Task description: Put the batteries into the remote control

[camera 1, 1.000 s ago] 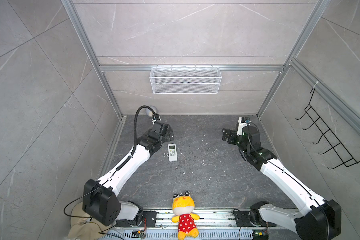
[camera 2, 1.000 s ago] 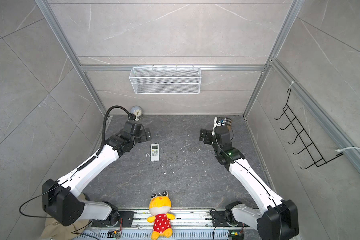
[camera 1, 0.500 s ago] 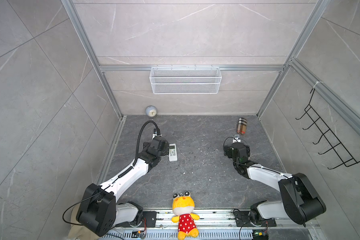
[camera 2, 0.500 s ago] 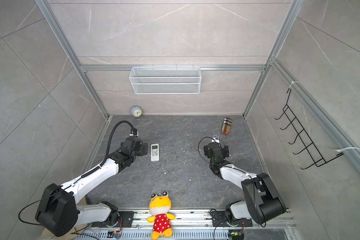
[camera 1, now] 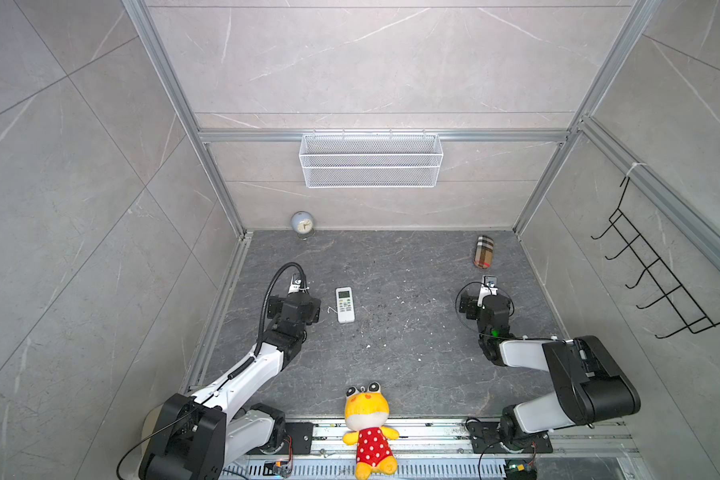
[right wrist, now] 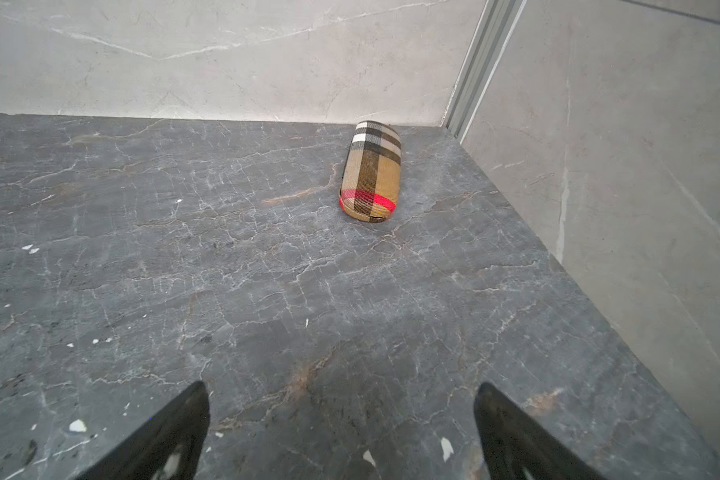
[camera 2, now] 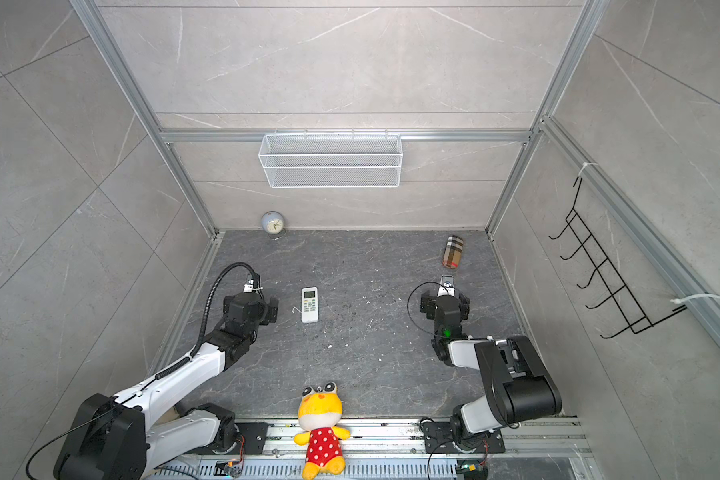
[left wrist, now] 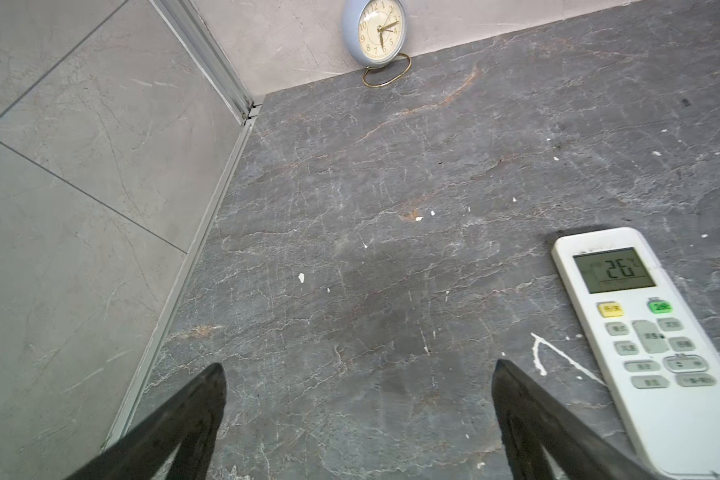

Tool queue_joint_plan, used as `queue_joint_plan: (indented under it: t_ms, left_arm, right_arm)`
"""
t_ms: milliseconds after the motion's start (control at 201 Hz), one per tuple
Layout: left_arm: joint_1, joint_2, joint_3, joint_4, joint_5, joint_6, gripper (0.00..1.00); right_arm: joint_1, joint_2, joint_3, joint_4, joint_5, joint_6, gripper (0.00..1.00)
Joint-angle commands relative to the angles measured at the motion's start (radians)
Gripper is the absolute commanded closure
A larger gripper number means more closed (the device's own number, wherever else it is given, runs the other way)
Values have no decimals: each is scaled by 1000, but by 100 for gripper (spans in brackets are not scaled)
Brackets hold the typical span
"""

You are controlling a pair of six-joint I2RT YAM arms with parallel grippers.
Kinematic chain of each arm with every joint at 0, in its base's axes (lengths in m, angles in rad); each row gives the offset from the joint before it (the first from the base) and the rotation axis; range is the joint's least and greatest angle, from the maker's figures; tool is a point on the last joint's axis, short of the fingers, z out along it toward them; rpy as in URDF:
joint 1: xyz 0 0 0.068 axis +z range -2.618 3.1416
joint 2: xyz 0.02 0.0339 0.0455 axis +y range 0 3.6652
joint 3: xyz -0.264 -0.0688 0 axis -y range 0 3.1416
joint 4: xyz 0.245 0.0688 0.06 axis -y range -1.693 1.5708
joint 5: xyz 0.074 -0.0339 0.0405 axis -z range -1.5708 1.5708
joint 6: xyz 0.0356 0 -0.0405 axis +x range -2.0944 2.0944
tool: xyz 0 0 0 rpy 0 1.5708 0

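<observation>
The white remote control (camera 1: 345, 304) (camera 2: 309, 304) lies face up on the dark stone floor, left of centre, its screen toward the back wall. In the left wrist view the remote control (left wrist: 649, 345) shows a lit screen and coloured buttons. My left gripper (camera 1: 294, 305) (left wrist: 359, 365) hovers just left of it, open, with only bare floor between the fingers. On the right side my right gripper (camera 1: 485, 301) (right wrist: 342, 385) is open too, over bare floor and far from the remote. The batteries are not in view.
A small round clock (camera 1: 302, 223) stands at the back wall on the left. A plaid case (camera 1: 484, 252) (right wrist: 371, 170) lies at the back right, ahead of the right gripper. A yellow plush toy (camera 1: 367, 424) sits at the front rail. A wire basket (camera 1: 371, 160) hangs on the back wall.
Both arms drew back from the rear of the floor toward the front and folded lower, uncovering the clock and the plaid case. The remote has not moved. Both grippers stayed open.
</observation>
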Motion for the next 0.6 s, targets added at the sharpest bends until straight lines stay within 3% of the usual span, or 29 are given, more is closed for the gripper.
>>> queue_joint_plan:
  t_ms: [0, 164, 309, 364, 593]
  left_arm:
    - [51, -5, -63, 158, 47, 29, 0]
    - [171, 51, -239, 522, 161, -76, 0]
    - [215, 83, -234, 562, 176, -98, 0]
    - [228, 96, -220, 552, 222, -59, 0]
    - [245, 161, -219, 649, 203, 3, 1]
  right_arm:
    - [5, 11, -19, 84, -59, 3, 1]
    - [5, 15, -22, 104, -59, 0, 1]
    - [5, 12, -19, 87, -62, 3, 1]
    - [4, 11, -18, 85, -61, 3, 1]
    - [6, 12, -17, 84, -62, 3, 1]
